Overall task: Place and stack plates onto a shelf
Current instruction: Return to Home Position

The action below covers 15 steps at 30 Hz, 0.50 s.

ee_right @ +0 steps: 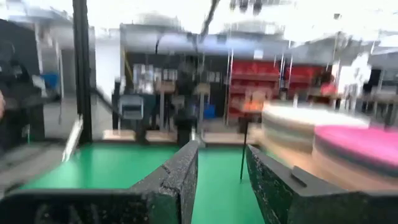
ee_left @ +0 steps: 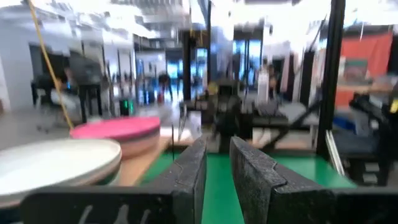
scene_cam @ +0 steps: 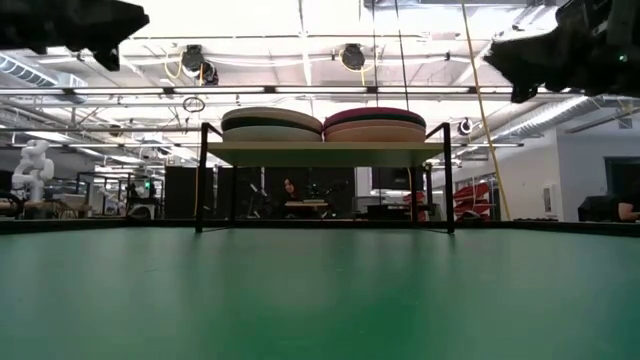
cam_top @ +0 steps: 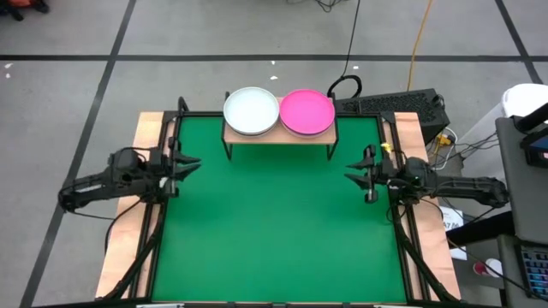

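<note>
Empty, slightly parted, my dark left gripper and right gripper are hanging aside: 2 round plastic plate stacks are filling the light-wood shelf.

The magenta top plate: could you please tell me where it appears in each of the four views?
High view: magenta plate on the right half of the shelf, beside the white plate.
Low view: magenta plate, uppermost on the shelf's right side.
Left wrist view: magenta plate, beyond the white plate.
Right wrist view: magenta plate, nearer than the white plate.
Shared landmark: the white plate next to it, seen in all four.
</note>
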{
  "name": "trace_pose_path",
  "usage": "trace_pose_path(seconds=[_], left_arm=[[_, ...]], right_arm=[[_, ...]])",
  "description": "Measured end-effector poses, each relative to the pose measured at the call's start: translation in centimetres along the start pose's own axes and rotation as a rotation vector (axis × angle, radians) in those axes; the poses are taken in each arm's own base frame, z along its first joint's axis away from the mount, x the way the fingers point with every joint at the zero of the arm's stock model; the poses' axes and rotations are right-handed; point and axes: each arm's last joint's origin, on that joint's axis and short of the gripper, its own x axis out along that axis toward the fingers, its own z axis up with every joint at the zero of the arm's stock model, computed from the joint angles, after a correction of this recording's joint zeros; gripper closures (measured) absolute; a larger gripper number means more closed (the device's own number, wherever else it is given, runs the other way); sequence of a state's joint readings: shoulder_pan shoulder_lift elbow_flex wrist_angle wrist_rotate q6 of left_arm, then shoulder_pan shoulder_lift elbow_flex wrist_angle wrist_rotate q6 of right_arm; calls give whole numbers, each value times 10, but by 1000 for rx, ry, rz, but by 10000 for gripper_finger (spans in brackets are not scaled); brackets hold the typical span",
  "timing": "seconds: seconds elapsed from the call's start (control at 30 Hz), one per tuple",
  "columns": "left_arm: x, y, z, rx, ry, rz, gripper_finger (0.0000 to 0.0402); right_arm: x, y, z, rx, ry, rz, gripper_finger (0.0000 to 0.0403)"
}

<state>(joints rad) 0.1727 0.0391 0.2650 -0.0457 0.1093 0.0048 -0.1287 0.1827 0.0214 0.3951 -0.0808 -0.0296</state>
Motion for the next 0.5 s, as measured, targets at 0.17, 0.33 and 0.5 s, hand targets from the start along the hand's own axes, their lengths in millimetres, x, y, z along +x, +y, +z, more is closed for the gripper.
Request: trace_pose_path(seconds=[0.17, 0.33, 0.5], left_arm=[[8, 0, -32, -29, -50, -14, 324], [9, -1, -51, -68, -127, -36, 324], [9, -4, -50, -90, -135, -68, 324]], right_arm=[[0, 2, -5, -4, 45, 54, 282], [0, 2, -6, -23, 57, 55, 282], [0, 1, -1, -59, 5, 49, 282]])
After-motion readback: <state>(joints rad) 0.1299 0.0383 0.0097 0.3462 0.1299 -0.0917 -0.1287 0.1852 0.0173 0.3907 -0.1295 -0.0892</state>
